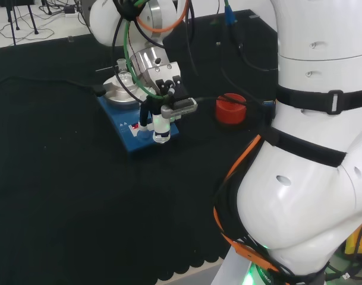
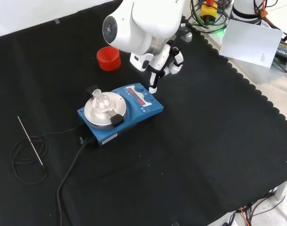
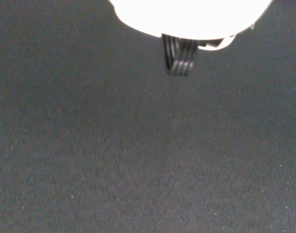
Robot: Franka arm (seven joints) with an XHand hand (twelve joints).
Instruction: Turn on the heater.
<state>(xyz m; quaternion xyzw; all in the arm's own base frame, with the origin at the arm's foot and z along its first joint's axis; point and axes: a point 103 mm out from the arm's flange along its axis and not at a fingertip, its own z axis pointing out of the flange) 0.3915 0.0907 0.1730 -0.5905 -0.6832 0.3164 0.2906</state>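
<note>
The heater is a blue box with a round silver plate and a red-lit front panel. A small clear glass flask stands on the plate. My hand hangs over the panel end of the heater, fingers pointing down. In the front view one black finger reaches down to the heater's far right corner beside the panel and seems to touch it. The wrist view looks past a blurred white part of the hand at bare black cloth.
A red ribbed ring stand sits just beyond the heater. A thin metal probe with coiled cable lies at the front view's left. The heater's black power cord runs toward the near edge. White paper lies off the cloth.
</note>
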